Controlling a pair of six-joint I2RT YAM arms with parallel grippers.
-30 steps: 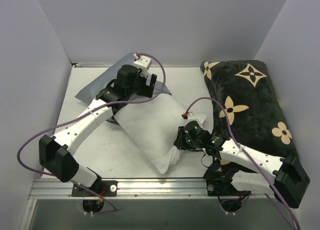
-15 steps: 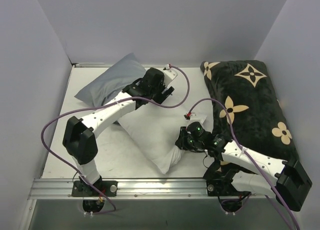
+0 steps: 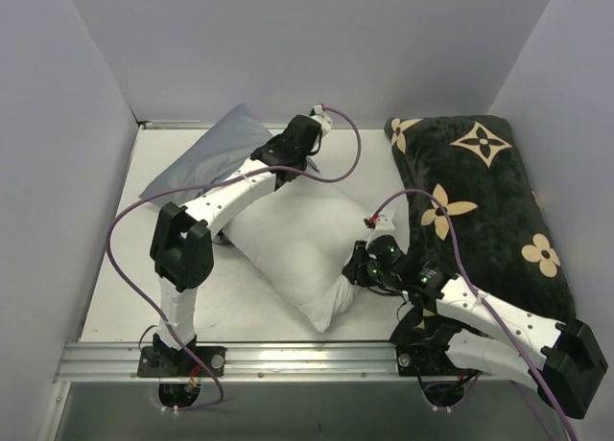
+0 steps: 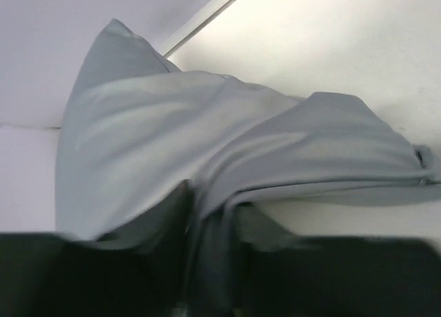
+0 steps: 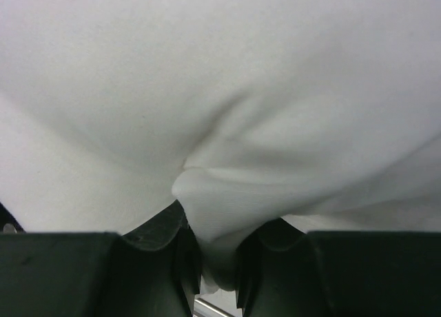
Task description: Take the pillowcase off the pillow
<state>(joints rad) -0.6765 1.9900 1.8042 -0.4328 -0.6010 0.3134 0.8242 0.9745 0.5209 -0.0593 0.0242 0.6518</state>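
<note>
The grey pillowcase [image 3: 206,158] lies creased at the back left, against the far end of the white pillow [image 3: 288,244]. How much of the pillow is inside it stays hidden. My left gripper [image 3: 290,156] is at the pillowcase's right end. In the left wrist view the left gripper [image 4: 210,231] is shut on a fold of the grey pillowcase [image 4: 158,138]. My right gripper [image 3: 360,268] sits at the pillow's near right side. The right wrist view shows the right gripper [image 5: 217,262] shut on a pinch of the white pillow [image 5: 227,89].
A black plush cushion with tan flowers [image 3: 480,201] fills the right side of the table, right beside my right arm. Grey walls close in the back and both sides. Bare white table [image 3: 125,268] shows at the left front.
My left arm swung right along the back, and its open jaws closed onto the pillowcase. The right gripper kept its pinch on the pillow and shifted slightly right.
</note>
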